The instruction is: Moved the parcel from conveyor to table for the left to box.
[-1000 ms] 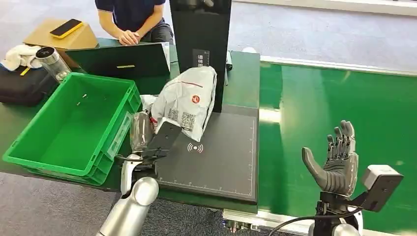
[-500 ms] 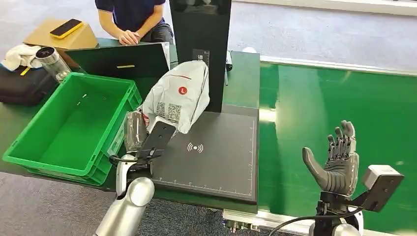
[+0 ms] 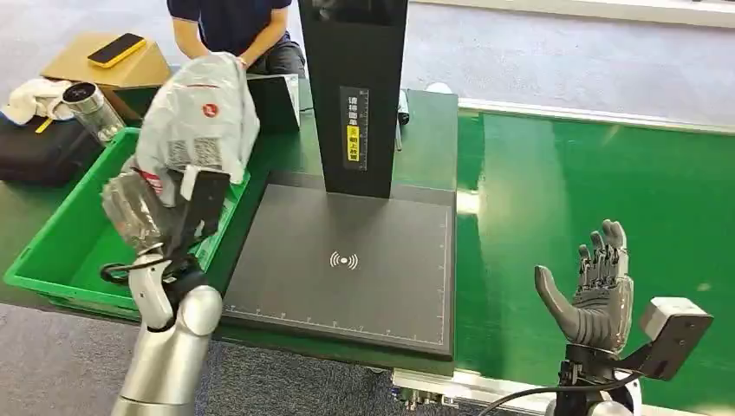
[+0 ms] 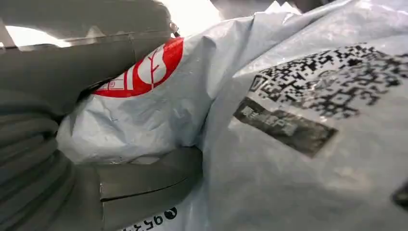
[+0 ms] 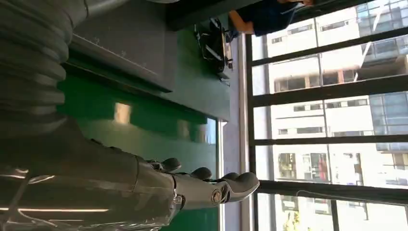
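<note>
In your head view, the left hand (image 3: 139, 212) grips the parcel (image 3: 198, 121), a grey-white plastic mailer with a red round logo and a printed code label, and holds it up in the air over the far right corner of the green crate (image 3: 82, 234). The parcel hangs above the crate's rim, apart from the black scanning mat (image 3: 347, 260), which lies just beside the crate on the green table (image 3: 429, 130). A black upright post (image 3: 354, 87) with a yellow-and-white label stands at the back edge of the mat. To the right you see the green conveyor (image 3: 598, 182), and over it the right hand (image 3: 589, 290) stands palm up with its fingers spread apart and nothing in it. Beyond the crate a person (image 3: 230, 30) in a dark top sits at the table, next to a cardboard box (image 3: 104, 65) with a phone (image 3: 115, 49) on top and a metal cup (image 3: 87, 104). In your left wrist view, the parcel (image 4: 288, 120) presses close to the camera, its red logo and black code label plain to read, and the thick grey thumb (image 4: 149, 178) lies closed against its crumpled plastic. In your right wrist view, the right hand (image 5: 144, 187) reaches out over the conveyor (image 5: 159, 139) with its fingers (image 5: 231, 185) straight and apart, touching nothing; windows and buildings show behind.
</note>
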You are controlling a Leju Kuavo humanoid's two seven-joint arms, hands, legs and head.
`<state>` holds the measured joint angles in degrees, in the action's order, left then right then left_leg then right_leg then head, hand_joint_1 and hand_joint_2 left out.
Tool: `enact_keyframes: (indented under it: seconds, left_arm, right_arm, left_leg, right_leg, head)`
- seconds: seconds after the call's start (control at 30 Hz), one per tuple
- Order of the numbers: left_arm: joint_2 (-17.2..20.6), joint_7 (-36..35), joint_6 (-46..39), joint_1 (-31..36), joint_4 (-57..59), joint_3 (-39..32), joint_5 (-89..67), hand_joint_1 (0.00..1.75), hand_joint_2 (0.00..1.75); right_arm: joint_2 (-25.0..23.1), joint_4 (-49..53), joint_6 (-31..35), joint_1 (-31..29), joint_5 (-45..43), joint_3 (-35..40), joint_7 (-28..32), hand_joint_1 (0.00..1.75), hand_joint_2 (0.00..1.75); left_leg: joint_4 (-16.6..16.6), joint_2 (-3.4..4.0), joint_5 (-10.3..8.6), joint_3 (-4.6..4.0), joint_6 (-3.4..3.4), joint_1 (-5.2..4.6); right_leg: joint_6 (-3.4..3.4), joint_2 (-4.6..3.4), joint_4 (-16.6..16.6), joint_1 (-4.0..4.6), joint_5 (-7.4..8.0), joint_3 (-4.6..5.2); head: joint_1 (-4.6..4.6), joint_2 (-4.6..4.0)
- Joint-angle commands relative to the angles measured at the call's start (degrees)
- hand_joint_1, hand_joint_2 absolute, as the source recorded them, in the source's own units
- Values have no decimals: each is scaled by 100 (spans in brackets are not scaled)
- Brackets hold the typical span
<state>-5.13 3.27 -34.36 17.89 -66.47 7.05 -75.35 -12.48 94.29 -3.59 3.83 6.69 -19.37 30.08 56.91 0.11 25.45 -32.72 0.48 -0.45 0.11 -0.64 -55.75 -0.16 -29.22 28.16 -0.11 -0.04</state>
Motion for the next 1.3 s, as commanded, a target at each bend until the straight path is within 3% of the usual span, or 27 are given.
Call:
enact_keyframes:
  seconds: [0.03,0.43,0.53,0.77,1.0,1.1,1.2,1.23,1.3]
  left_arm:
    - [543,28,-38,856,705,-1102,-224,175,175]
    - [757,-539,53,1092,1358,-1263,-751,175,175]
    - [825,-1508,1125,1387,2171,-1412,-1388,175,175]
    - [1015,-1797,2271,2136,4075,-1510,-1465,175,175]
    - [1243,-2273,3843,2353,4800,-776,-1465,175,175]
    - [1289,-2320,3970,2371,4857,-769,-1465,175,175]
    - [1355,-2684,3493,2346,4703,-420,-1465,175,175]
    - [1334,-2747,3371,2374,4692,-423,-1441,0,175]
    - [1309,-2763,2902,2359,4535,-513,-1465,0,175]
  right_arm:
    - [-195,-19,31,8,-15,-148,-9,0,175]
    - [-79,-387,61,-139,-40,-19,68,0,175]
    - [-60,-472,68,-186,-31,40,89,0,175]
    - [-102,-527,112,-184,-3,95,98,0,175]
    - [-101,-640,148,-229,61,149,93,0,175]
    - [-98,-665,157,-232,61,168,94,0,175]
    - [-115,-556,194,-141,64,155,110,0,175]
    - [-118,-506,197,-104,63,147,111,0,175]
    - [-122,-456,214,-70,60,139,111,0,175]
  left_leg:
    - [-6,1,-1,11,-15,6]
    - [-19,-8,-7,23,-19,1]
    - [-17,-4,-8,19,-15,-2]
    - [-11,-12,-9,15,-16,2]
    - [-3,-7,-1,7,-8,3]
    - [-8,-1,-1,16,-15,6]
    - [-1,2,0,1,-9,4]
    - [-5,1,-1,5,-12,4]
    - [-5,-7,-3,4,-13,3]
  right_leg:
    - [-4,1,4,4,1,-9]
    - [-1,14,21,6,4,-31]
    - [-1,9,18,3,5,-25]
    - [-3,16,13,2,5,-23]
    - [1,10,9,1,-1,-18]
    - [0,6,14,2,0,-25]
    - [0,1,7,3,0,-11]
    - [-1,3,10,3,1,-15]
    - [-1,11,10,3,0,-16]
  head:
    - [-2,0]
    - [-4,0]
    - [-4,0]
    - [-4,0]
    - [-4,0]
    - [-2,2]
    - [-2,0]
    - [-2,0]
    - [-4,0]
